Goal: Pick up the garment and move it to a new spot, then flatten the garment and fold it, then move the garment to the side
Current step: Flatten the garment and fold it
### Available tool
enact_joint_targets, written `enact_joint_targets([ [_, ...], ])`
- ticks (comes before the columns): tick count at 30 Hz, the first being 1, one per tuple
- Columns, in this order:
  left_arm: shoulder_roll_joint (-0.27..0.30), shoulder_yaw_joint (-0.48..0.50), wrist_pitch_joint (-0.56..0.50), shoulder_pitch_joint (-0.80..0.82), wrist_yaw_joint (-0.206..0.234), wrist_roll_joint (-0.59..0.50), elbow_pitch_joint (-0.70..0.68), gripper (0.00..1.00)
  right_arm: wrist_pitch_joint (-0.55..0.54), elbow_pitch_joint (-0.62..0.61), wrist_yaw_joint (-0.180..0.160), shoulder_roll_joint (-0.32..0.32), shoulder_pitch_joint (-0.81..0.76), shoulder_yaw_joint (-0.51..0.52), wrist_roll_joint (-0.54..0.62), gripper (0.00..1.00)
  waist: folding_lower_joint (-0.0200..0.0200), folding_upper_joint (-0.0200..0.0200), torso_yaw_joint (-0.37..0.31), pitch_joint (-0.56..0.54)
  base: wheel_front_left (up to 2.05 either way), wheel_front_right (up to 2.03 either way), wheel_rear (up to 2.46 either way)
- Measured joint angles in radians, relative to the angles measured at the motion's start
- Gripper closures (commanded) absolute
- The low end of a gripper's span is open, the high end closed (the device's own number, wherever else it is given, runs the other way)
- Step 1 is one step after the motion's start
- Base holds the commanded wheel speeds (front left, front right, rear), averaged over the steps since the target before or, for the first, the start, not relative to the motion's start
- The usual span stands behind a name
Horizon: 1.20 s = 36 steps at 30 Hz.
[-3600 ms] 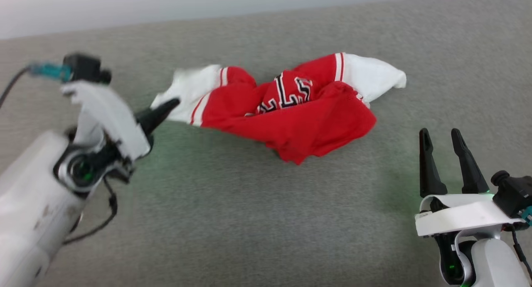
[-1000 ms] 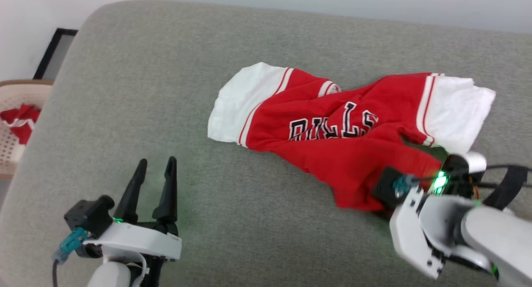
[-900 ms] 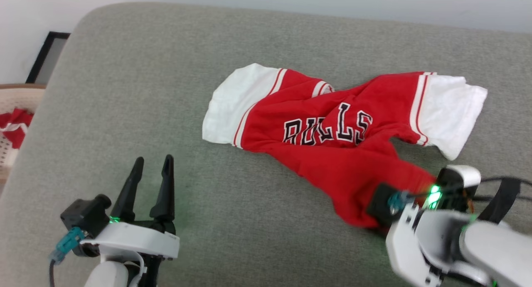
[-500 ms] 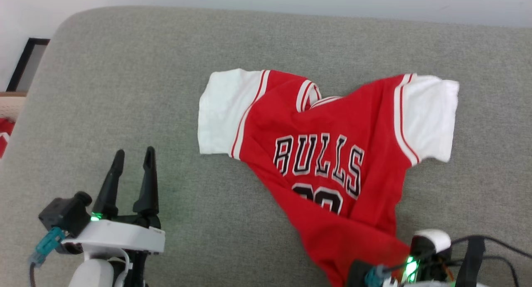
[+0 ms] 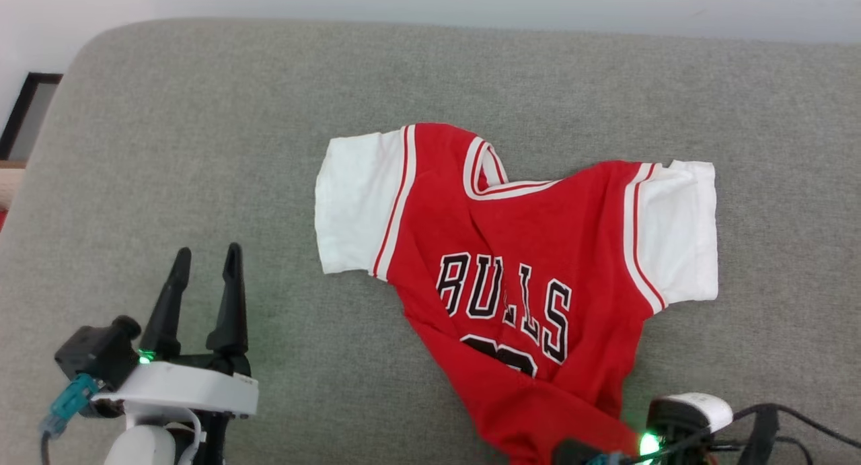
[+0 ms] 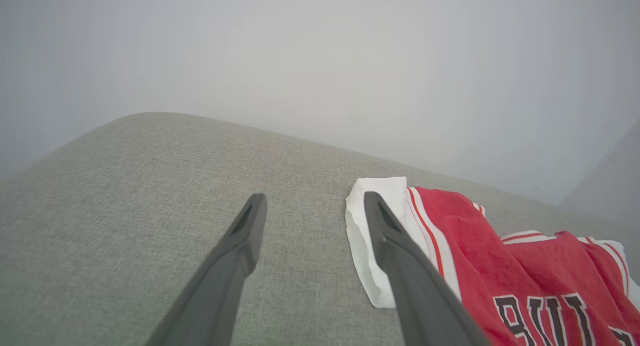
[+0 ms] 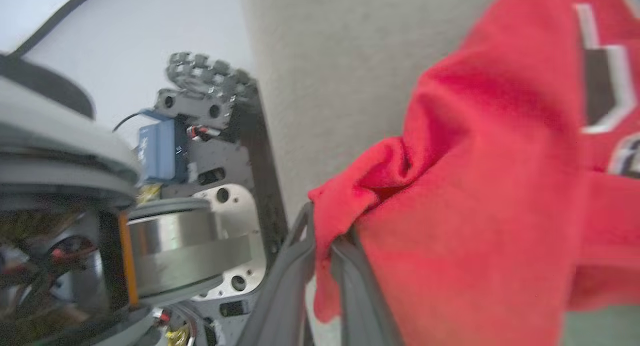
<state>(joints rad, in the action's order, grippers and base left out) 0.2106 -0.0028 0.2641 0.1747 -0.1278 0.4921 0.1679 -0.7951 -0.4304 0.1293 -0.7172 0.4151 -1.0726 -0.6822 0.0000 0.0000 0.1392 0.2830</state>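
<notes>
Across the middle and right of the head view, the garment (image 5: pixel 538 249) lies chest-up on the grey cushion (image 5: pixel 202 115). A second ago it was twisted, with its lettering creased. Now both white sleeves are spread, the collar is open and "BULLS" reads clear. Half a second ago the collar was still bunched and the chest less flat. The cushion's edge has also shifted in frame, so the camera has moved as well. The red lower part narrows toward the bottom right, ending at the frame's edge beside a white cap (image 5: pixel 693 408) with a green light. The left gripper (image 5: pixel 208 251) stands at the lower left, jaws apart and empty. It is well apart from the nearer sleeve, which is up and to its right.

Centre bottom of the left wrist view, the left gripper (image 6: pixel 315 201) has its jaws apart with bare cushion between them. The garment (image 6: pixel 525 276) fills the lower right, its white sleeve partly behind the right-hand finger.

Bottom centre of the right wrist view, the right gripper (image 7: pixel 325 231) is clamped on a bunched red fold of the garment (image 7: pixel 475 186). The cloth spreads up and to the right from the jaws.
</notes>
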Motion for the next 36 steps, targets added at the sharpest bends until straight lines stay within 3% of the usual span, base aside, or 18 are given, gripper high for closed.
enact_joint_targets([
  [1,0.008,-0.008,0.0,-0.001,0.0,-0.001,0.004,0.0,0.034,0.012,0.001,0.013,-0.012,0.041,0.025,0.0,0.0,0.0,-0.004,-0.005,0.0,0.0,0.0],
  [3,0.013,-0.012,0.0,-0.001,0.0,-0.001,0.004,0.0,0.052,0.012,0.001,0.016,-0.023,0.057,0.036,0.0,0.0,0.0,-0.007,-0.009,0.0,0.0,0.0],
  [8,0.075,-0.03,-0.026,0.002,0.0,-0.013,-0.012,0.0,0.188,0.012,0.001,0.079,-0.116,0.263,0.059,0.0,0.0,0.0,-0.03,-0.024,0.0,0.0,0.0],
  [9,0.117,-0.046,-0.054,0.015,0.0,-0.021,-0.029,0.0,0.245,-0.001,0.001,0.107,-0.158,0.357,0.066,0.0,0.0,0.0,-0.044,-0.029,0.0,0.0,0.0],
  [10,0.117,-0.046,-0.054,0.015,0.0,-0.021,-0.029,0.0,0.245,-0.001,0.001,0.107,-0.158,0.357,0.066,0.0,0.0,0.0,-0.044,-0.029,0.0,0.0,0.0],
  [14,0.222,-0.103,-0.134,0.088,0.0,-0.018,-0.063,0.0,0.348,-0.018,0.001,0.153,-0.223,0.545,0.122,0.0,0.0,0.0,-0.081,-0.033,0.0,0.0,0.0],
  [19,0.367,-0.212,-0.267,0.227,-0.001,0.102,-0.051,0.0,0.485,0.003,0.001,0.281,-0.287,0.755,0.218,0.0,0.0,0.0,-0.138,-0.024,0.0,0.0,0.0],
  [28,0.602,-0.499,-0.534,0.521,-0.001,0.368,0.095,0.0,0.676,0.112,0.001,0.503,-0.329,0.965,0.295,0.0,0.0,0.0,-0.253,0.027,0.0,0.0,0.0],
  [36,0.717,-0.728,-0.746,0.719,-0.001,0.516,0.21,0.0,0.728,0.178,0.001,0.565,-0.337,0.997,0.312,0.0,0.0,0.0,-0.341,0.097,0.0,0.0,0.0],
])
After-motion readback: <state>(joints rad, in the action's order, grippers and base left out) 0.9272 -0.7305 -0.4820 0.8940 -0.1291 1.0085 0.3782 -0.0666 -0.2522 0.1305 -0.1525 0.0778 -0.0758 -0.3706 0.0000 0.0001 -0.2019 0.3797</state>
